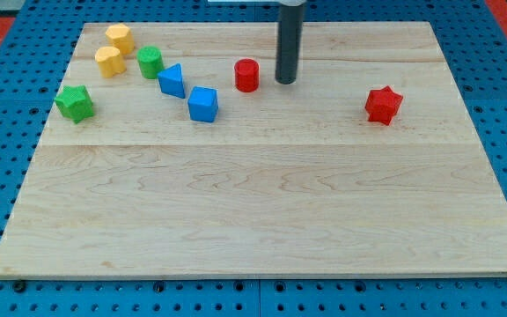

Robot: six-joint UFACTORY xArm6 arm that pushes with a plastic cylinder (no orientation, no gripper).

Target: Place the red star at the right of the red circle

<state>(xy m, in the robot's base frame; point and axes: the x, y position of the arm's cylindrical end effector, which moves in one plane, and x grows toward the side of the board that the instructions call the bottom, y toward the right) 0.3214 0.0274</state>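
The red star lies on the wooden board toward the view's right. The red circle, a short cylinder, stands near the view's top centre. My tip is the lower end of the dark rod coming down from the view's top. It rests just right of the red circle, with a small gap between them. The red star is well to the right of my tip and slightly lower in the view.
At the view's upper left are two yellow blocks, a green cylinder, a green star, a blue triangular block and a blue cube. The board sits on a blue pegboard surface.
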